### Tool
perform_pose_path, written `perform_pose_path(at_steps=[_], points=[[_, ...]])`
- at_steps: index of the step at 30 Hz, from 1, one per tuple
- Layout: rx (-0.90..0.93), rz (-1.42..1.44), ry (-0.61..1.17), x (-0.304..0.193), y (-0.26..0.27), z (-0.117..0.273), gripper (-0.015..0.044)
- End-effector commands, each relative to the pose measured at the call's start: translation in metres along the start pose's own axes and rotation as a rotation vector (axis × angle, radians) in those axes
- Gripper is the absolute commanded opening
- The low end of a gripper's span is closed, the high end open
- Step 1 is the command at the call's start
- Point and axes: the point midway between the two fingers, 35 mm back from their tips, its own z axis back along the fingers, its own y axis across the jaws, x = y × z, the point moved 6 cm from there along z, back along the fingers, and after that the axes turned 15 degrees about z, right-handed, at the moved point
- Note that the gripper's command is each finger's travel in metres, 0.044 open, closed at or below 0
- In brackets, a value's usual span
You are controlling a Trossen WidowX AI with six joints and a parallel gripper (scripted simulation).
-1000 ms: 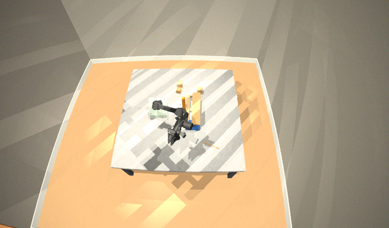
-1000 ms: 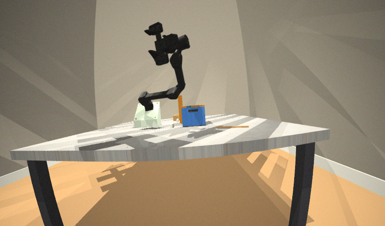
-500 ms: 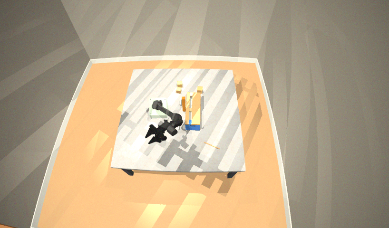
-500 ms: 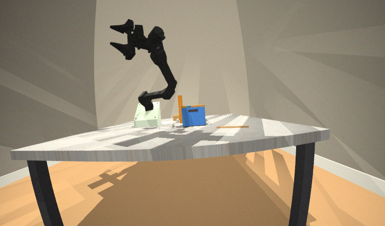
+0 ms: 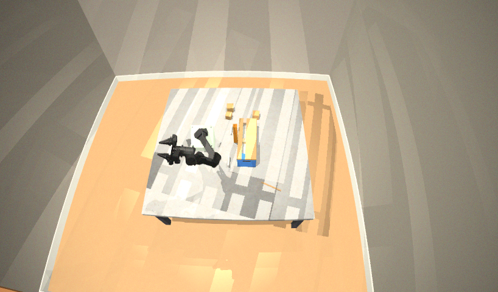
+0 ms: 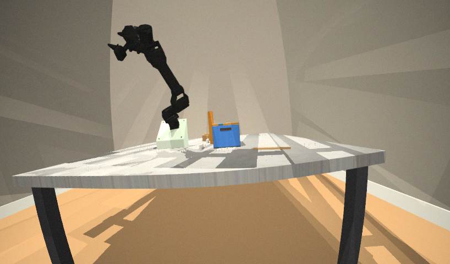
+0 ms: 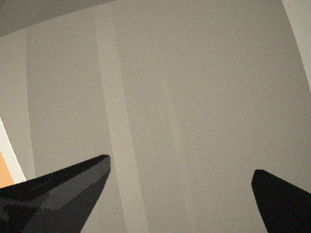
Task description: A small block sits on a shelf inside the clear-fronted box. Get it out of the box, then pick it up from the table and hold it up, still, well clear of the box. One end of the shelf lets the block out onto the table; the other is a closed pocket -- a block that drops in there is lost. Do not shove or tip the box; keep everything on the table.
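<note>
The box (image 5: 251, 139) (image 6: 226, 137) stands on the table (image 5: 284, 155) (image 6: 188, 181), with a blue end and an orange-yellow top. I cannot make out the small block on the shelf; the box's top and walls hide most of the inside. My gripper (image 5: 159, 149) (image 6: 113, 38) (image 7: 181, 170) is open and empty. It is raised high above the table's left side, well left of the box, and points away from it. The wrist view shows only the two fingers against the wall and a bit of floor.
An upright orange panel (image 5: 235, 133) (image 6: 210, 127) stands just left of the box. Tan cubes (image 5: 229, 107) (image 5: 256, 114) lie behind it. A thin orange stick (image 5: 271, 186) (image 6: 272, 148) lies to the front right. The arm's pale green base block (image 6: 171, 142) is left of the box.
</note>
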Motion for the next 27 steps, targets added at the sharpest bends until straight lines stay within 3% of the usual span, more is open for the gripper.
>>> perform_pose_path(at_steps=[1,7,13,20,27], points=[[-0.121,-0.013,0.212,-0.048,-0.025,-0.028,0.04],[-0.257,-0.026,0.487,-0.117,-0.064,-0.046,0.04],[-0.386,-0.061,0.767,-0.19,-0.103,-0.038,0.04],[-0.521,-0.138,1.08,-0.269,-0.143,0.002,0.04],[-0.626,-0.211,1.406,-0.335,-0.17,0.069,0.04]])
